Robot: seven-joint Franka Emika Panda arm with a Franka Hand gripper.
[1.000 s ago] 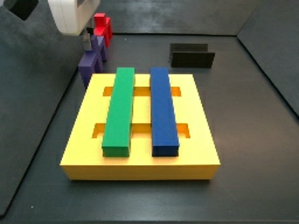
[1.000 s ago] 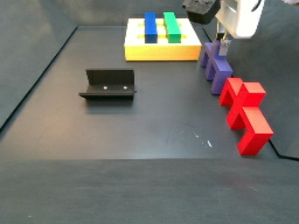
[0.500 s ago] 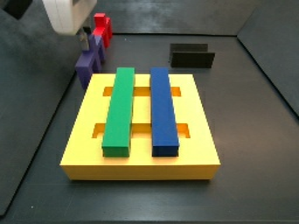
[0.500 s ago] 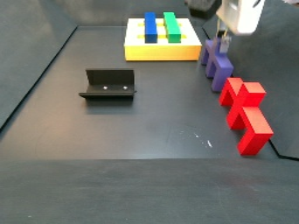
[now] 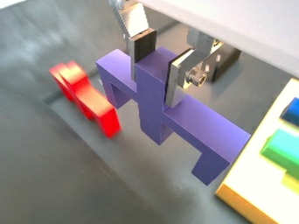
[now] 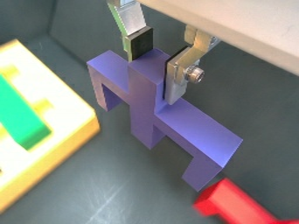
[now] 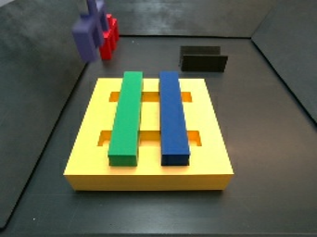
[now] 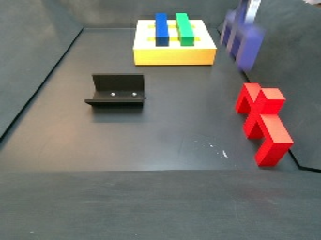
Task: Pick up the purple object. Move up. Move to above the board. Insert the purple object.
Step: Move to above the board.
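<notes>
My gripper (image 5: pixel 162 63) is shut on the central raised stub of the purple object (image 5: pixel 163 109), one silver finger on each side, as both wrist views show (image 6: pixel 158 61). The purple object (image 7: pixel 87 33) hangs in the air, off the floor, beyond the far left corner of the board (image 7: pixel 148 168). In a side view the purple object (image 8: pixel 246 41) floats to the right of the yellow board (image 8: pixel 174 57), blurred by motion. Most of the gripper is cut off by the upper edge in both side views.
A long green bar (image 7: pixel 126 116) and a long blue bar (image 7: pixel 173 116) lie across the board. The red piece (image 8: pixel 264 117) rests on the floor, close to the purple object. The dark fixture (image 8: pixel 115 91) stands apart on the floor. Grey walls enclose the floor.
The purple object has left the floor and risen with the gripper. The gripper body has moved up, almost out of both side views.
</notes>
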